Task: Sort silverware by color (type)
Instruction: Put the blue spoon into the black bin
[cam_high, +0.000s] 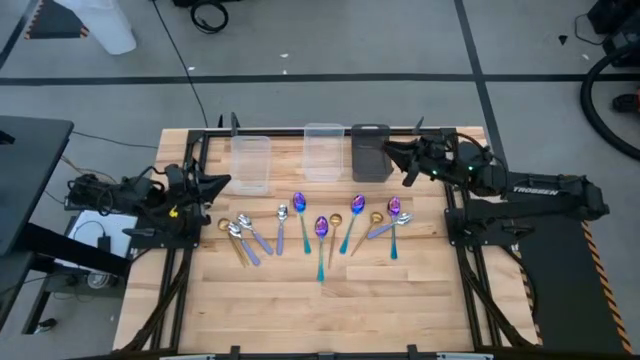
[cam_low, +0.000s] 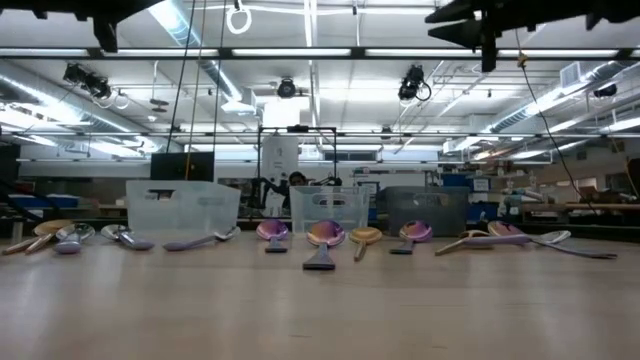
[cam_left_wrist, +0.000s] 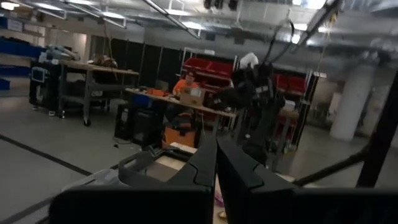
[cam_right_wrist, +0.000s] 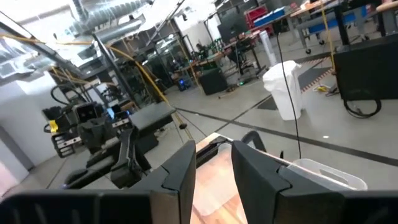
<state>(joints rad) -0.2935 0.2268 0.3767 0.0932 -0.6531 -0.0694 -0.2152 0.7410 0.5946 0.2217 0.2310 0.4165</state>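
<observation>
Across the middle of the high view, the silverware (cam_high: 318, 228) is spread in a loose row on the wooden table (cam_high: 320, 310). About eleven spoons can be counted: roughly three plain silver ones at the left end, one gold one beside them and two more gold ones right of centre, about four purple-blue ones with teal handles through the centre and right, and another silver one at the right end. Three bins are lined up above the row: two clear bins (cam_high: 251, 162) (cam_high: 323, 151) and one dark bin (cam_high: 369, 152). The left gripper (cam_high: 222, 182) is held at centre left with its fingers pressed together, nothing between them. The right gripper (cam_high: 388, 148) is poised over the dark bin, fingers narrowly parted, nothing held.
</observation>
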